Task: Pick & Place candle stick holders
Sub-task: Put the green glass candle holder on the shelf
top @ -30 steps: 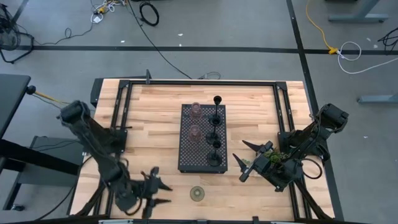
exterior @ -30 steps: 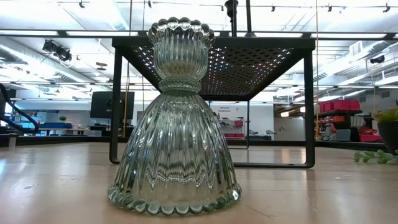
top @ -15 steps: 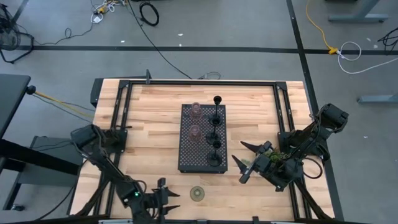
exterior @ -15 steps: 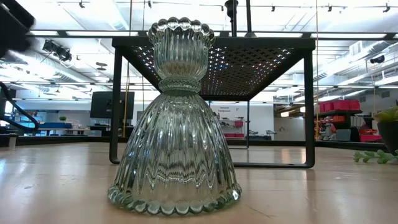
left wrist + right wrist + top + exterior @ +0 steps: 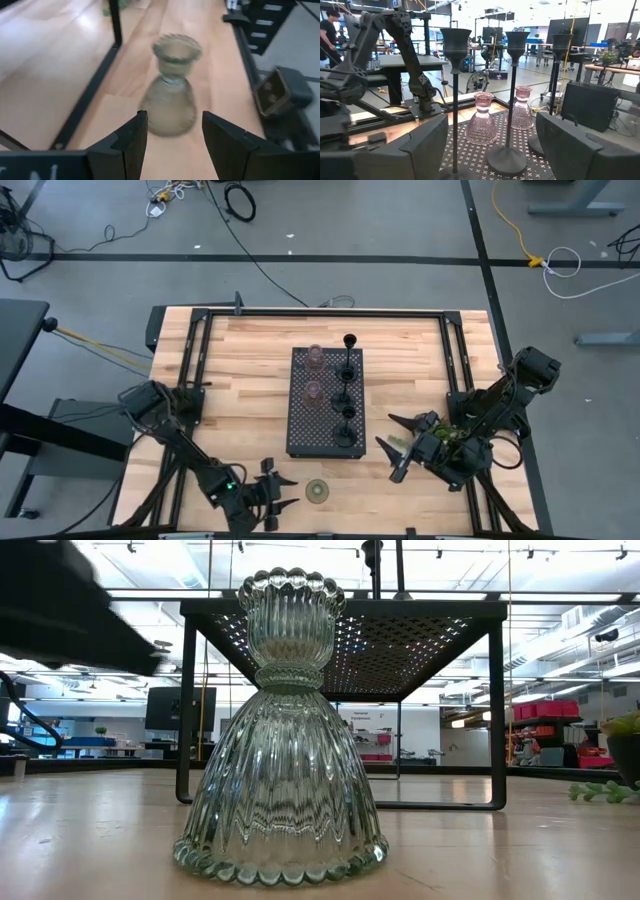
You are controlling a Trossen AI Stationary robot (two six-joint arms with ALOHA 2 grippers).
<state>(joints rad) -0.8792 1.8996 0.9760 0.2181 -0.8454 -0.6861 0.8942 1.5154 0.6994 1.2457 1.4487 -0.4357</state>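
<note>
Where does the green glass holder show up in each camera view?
High: green holder at the table's near edge, just below the tray.
Low: centre, filling the foreground.
Left wrist: centre, just past the open left gripper.
Right wrist: not in it.
Shared landmark: the black tray.

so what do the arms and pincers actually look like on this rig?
Both arms are dark, jointed links. The left arm's pincer has two black, flat, angular fingers, and a small green light glows on its wrist. The right arm's pincer has the same black, wedge-shaped fingers. Dark cables run along both arms.
</note>
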